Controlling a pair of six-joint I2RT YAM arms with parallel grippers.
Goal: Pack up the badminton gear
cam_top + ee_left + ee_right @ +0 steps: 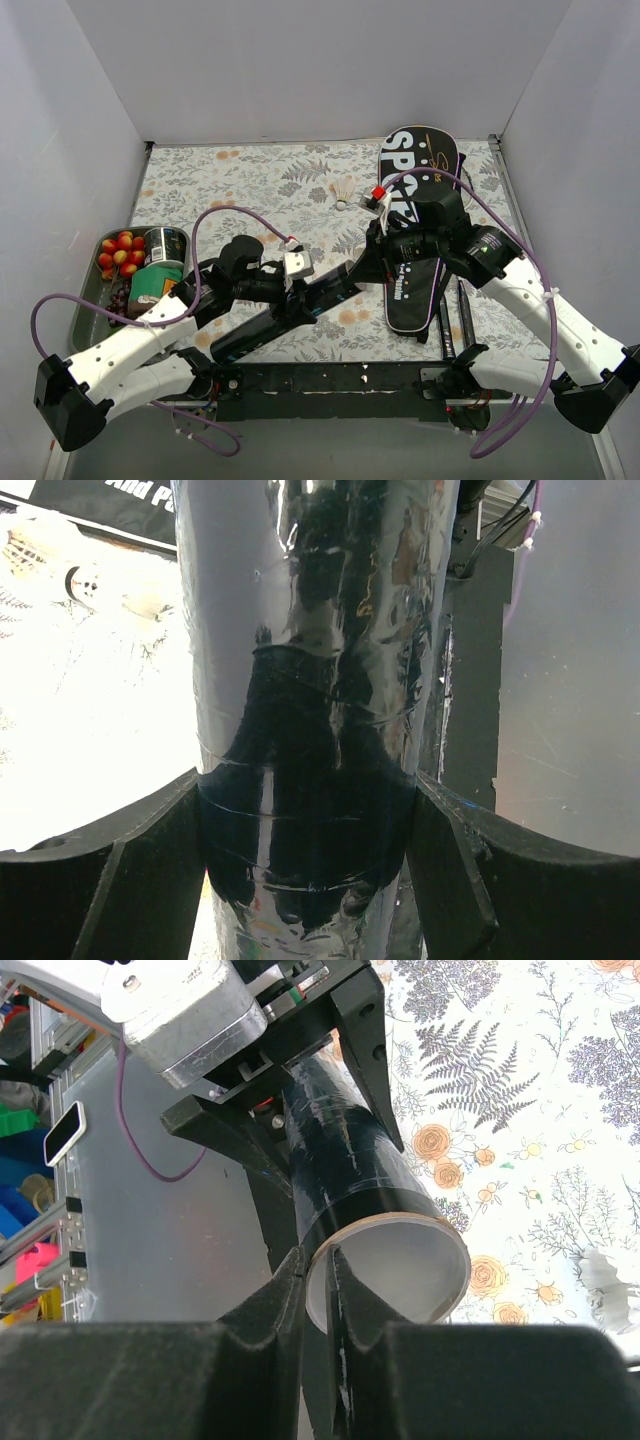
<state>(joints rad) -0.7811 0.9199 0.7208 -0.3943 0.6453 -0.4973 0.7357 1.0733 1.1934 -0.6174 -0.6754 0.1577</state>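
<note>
The long dark shuttle tube (270, 325) lies slantwise near the table's front and fills the left wrist view (310, 680). My left gripper (300, 292) is shut around the tube's middle, one finger (150, 880) on each side. My right gripper (372, 262) is shut on the rim of the tube's open end (390, 1260), one finger (275, 1300) outside and one inside the mouth. The black racket bag (415, 230) lettered "SPORT" lies at the right under the right arm. One white shuttlecock (345, 192) lies on the cloth behind; it also shows in the left wrist view (60, 565). Two black racket handles (447, 325) stick out by the bag's near end.
A grey tray (88, 300) with fruit and cans stands at the left edge. White walls close off the table on three sides. The black base rail (330, 380) runs along the front.
</note>
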